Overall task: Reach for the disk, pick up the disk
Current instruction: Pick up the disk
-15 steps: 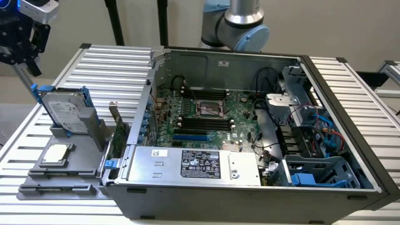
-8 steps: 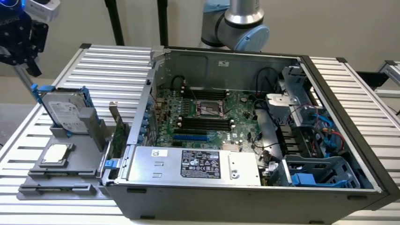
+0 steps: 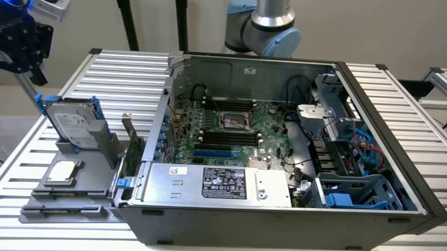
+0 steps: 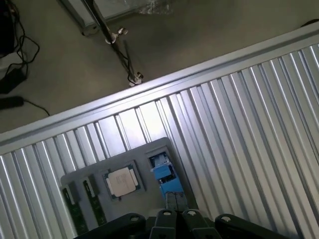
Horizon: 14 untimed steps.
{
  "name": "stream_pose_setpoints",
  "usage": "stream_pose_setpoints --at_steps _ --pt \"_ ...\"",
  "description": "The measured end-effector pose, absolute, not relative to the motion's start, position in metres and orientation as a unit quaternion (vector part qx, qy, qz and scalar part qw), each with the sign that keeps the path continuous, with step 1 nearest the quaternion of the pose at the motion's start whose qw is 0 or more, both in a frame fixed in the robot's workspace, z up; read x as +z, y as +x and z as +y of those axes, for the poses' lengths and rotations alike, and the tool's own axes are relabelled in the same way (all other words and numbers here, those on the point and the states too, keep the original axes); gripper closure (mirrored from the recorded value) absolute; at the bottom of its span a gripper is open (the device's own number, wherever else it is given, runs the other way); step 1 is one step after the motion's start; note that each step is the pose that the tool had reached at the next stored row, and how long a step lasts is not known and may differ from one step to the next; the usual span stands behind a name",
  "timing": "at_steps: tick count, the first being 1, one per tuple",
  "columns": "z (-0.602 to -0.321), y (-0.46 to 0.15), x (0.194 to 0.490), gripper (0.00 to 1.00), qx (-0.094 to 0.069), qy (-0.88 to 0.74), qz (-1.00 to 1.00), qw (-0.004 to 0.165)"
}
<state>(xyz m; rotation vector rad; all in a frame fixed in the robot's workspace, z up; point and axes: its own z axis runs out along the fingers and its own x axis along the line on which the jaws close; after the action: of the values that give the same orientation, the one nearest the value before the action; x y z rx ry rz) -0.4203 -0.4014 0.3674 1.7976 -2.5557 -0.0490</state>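
Note:
The disk is a silver-grey hard drive with a white label and blue rails. It stands upright in a grey holder at the exterior view's left, beside the open computer case. My gripper hangs above it and slightly toward the exterior view's left, well clear of it. In the wrist view the black fingers are pressed together with nothing between them, so my gripper is shut. The disk's blue top edge lies just beyond the fingertips.
A small square chip lies in the grey holder in front of the disk. An upright card stands between the holder and the open computer case. A silver box with a black label sits inside the case. All rest on a slatted metal table.

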Motion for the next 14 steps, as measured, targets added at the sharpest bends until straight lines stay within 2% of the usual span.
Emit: stream_pose_setpoints --at_steps 14 --pt "-0.4014 -0.4192 0.3637 0.89 -0.008 0.653 -0.757 0.000"
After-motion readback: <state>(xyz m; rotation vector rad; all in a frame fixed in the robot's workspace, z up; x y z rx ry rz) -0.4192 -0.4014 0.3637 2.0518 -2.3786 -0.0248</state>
